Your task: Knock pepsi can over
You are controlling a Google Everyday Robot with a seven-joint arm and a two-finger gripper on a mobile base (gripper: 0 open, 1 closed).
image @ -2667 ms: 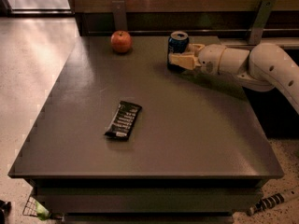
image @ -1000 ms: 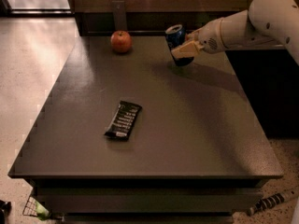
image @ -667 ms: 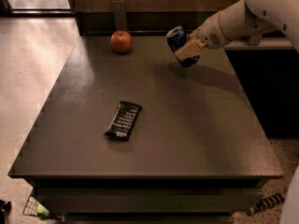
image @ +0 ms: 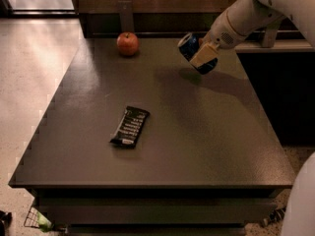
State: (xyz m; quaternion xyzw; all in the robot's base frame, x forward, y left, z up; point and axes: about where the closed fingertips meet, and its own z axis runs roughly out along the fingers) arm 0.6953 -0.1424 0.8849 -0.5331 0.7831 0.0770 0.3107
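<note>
The pepsi can (image: 189,48) is dark blue with a silver top rim. It is tilted, top toward the upper left, and held off the table at the back right. My gripper (image: 203,56) is shut on the can, with a pale finger across its side. The white arm comes in from the upper right. The can's shadow falls on the dark table (image: 197,132) just below it.
A red apple (image: 127,44) sits at the back of the table, left of the can. A black candy bar wrapper (image: 130,126) lies flat near the table's middle. A dark wall and ledge run behind the table. Pale floor lies to the left.
The can stood upright on the table with my gripper around it. It has since been lifted off the table and tilted, and the arm has risen.
</note>
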